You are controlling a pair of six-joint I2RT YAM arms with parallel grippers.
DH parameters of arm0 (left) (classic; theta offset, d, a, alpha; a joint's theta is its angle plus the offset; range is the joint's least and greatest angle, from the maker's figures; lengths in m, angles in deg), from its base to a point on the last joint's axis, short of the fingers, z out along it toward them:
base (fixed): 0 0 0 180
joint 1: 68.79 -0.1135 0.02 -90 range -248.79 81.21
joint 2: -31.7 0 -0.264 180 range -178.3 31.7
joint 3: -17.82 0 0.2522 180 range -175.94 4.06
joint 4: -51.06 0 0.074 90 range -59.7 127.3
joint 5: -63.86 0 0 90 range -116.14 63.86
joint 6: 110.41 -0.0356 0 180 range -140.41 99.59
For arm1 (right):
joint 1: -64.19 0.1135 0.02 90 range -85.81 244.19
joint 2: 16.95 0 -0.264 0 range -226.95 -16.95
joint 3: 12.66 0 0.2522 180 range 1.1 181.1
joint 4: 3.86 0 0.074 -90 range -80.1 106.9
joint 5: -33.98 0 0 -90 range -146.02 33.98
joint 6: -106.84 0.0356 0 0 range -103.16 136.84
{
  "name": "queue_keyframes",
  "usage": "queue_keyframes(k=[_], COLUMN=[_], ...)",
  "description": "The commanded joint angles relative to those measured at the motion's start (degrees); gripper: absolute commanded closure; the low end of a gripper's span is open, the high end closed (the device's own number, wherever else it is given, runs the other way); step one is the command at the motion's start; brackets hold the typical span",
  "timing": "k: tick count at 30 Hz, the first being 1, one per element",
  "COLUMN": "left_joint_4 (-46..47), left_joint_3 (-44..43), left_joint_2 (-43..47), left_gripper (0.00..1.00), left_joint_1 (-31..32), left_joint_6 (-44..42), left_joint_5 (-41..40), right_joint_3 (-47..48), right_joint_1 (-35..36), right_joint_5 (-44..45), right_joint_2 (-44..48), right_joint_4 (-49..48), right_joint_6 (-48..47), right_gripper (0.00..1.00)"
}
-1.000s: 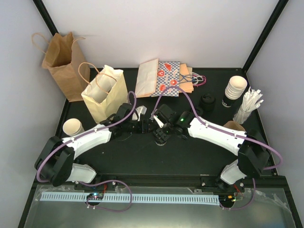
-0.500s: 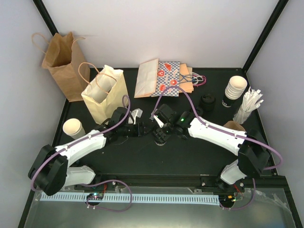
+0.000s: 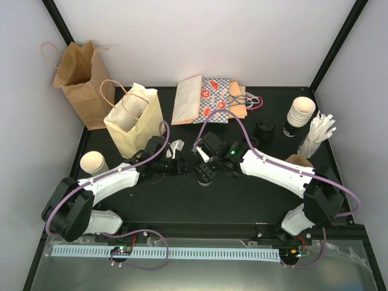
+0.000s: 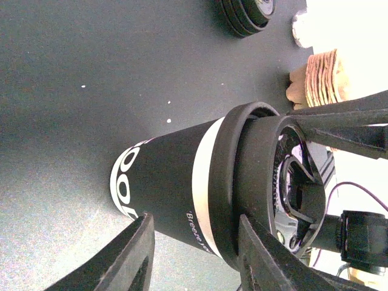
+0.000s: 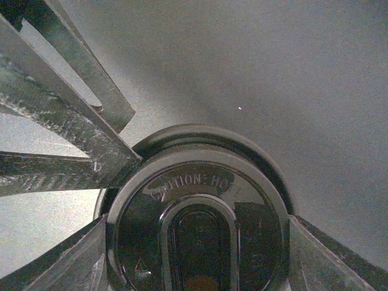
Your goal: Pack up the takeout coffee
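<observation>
A black paper cup (image 4: 163, 179) with white lettering and a black lid (image 5: 197, 212) stands at mid-table (image 3: 205, 176). My right gripper (image 3: 205, 171) is above it, its fingers closed on both sides of the lid (image 5: 197, 242). My left gripper (image 3: 182, 165) is just left of the cup, open, with the cup's side just beyond its spread fingers (image 4: 197, 248) and not gripped. A single white paper cup (image 3: 93, 161) stands at the left edge. A stack of white cups (image 3: 301, 111) stands at the right.
A cream handled bag (image 3: 134, 124) stands open behind my left arm, a brown bag (image 3: 79, 82) further back left. Flat bags (image 3: 206, 100) lie at the back. Spare black lids (image 3: 264, 129), white sticks (image 3: 316, 134) and brown sleeves (image 3: 298, 160) are at the right.
My left arm drew back to the left, then came forward again toward the black cup. My right gripper stayed on the lid.
</observation>
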Motion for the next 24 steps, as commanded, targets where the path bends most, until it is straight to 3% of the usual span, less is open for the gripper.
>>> queue_keyframes(k=[1, 7, 11, 24], left_joint_4=[-3.5, -2.0, -0.2, -1.6], left_joint_3=[-2.9, -0.1, 2.0, -5.8], left_joint_2=[-4.1, -8.2, -7.7, -4.2], left_gripper=[0.63, 0.76, 0.78, 0.63], left_joint_1=[0.0, 0.0, -0.1, -3.0], left_joint_6=[-0.4, 3.1, 4.6, 3.3], left_joint_5=[-4.4, -3.5, -4.0, -1.4], right_joint_3=[-4.4, -4.9, -4.9, -5.1], right_joint_1=[0.7, 0.9, 0.9, 2.0], right_joint_5=[-8.8, -9.6, -9.5, -8.7], right_joint_2=[-5.2, -5.7, -5.8, -5.8], right_joint_4=[9.5, 9.1, 9.3, 9.5], right_joint_6=[1.8, 1.6, 1.3, 1.3], right_gripper=[0.31, 0.31, 0.32, 0.32])
